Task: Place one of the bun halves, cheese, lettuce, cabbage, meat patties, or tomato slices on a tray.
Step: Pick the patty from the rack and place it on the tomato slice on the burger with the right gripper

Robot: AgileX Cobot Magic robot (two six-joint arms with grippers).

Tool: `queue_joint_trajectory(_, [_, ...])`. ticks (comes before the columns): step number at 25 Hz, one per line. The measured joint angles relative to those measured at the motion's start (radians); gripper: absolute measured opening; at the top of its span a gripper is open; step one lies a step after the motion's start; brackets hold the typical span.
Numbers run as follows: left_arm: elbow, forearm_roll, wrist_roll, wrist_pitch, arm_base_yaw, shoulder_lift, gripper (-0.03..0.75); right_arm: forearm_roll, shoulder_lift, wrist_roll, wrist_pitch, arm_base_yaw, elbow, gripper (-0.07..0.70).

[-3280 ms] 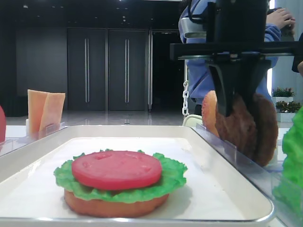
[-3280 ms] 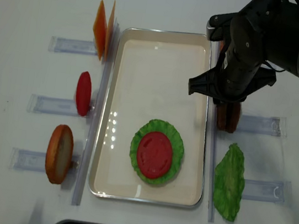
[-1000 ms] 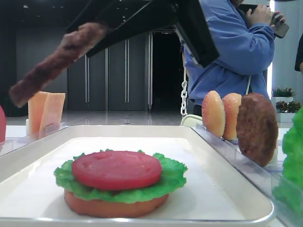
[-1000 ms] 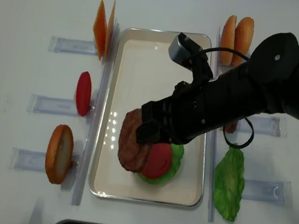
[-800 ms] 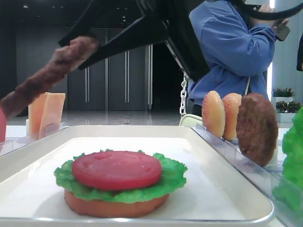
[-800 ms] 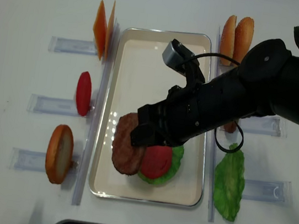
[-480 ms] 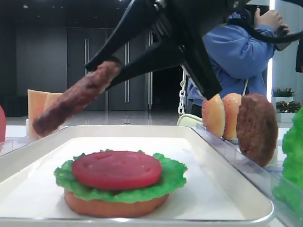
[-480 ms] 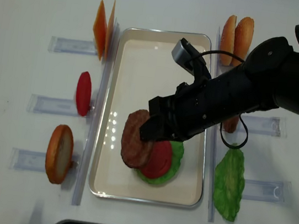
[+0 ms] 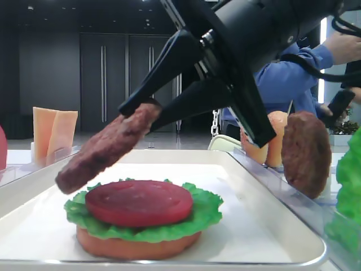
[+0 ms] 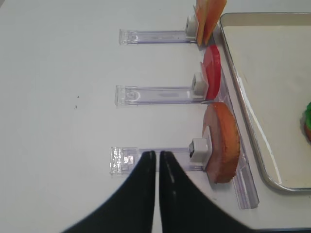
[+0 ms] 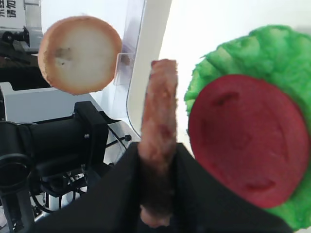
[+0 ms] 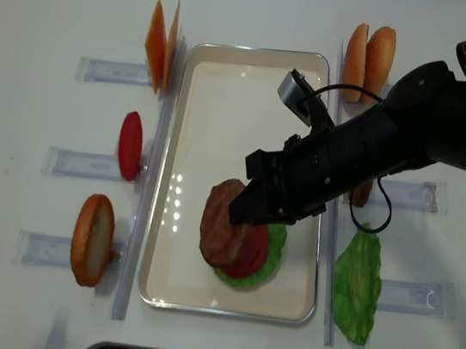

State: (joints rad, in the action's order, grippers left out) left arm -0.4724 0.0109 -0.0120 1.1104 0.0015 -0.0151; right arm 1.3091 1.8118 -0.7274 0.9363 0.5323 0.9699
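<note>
— Where's your right gripper (image 12: 243, 213)?
— Clamped on a meat patty (image 12: 222, 233), tilted, just above the tomato slice (image 12: 250, 248) and lettuce (image 12: 270, 247) at the tray's (image 12: 231, 61) six o'clock

— Your left gripper (image 10: 158, 160)?
— Closed, holding nothing

right gripper (image 12: 242, 213): black, jaws clamped on an edge of the tilted brown round meat patty (image 12: 223, 234), arm reaching across | left gripper (image 10: 158, 165): black fingers pressed together, holding nothing

Only one piece of writing showed: a small white sign (image 11: 12, 9) at the top left corner of the right wrist view carried dark characters. They were too small and cropped to be read.
</note>
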Motion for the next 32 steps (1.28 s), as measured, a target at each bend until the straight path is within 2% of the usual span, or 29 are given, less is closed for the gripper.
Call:
queue_joint_trajectory(19, [0.000, 0.000, 0.000, 0.000, 0.000, 0.000, 0.013, -0.010, 0.026, -0.029, 0.009, -0.024, 0.000, 0.157])
queue_joint_trajectory(22, [0.000, 0.000, 0.000, 0.000, 0.000, 0.000, 0.013, -0.010, 0.026, -0.029, 0.010, -0.024, 0.000, 0.192])
queue_joint_trajectory(32, [0.000, 0.000, 0.000, 0.000, 0.000, 0.000, 0.013, -0.072, 0.026, -0.008, -0.005, -0.024, 0.000, 0.398])
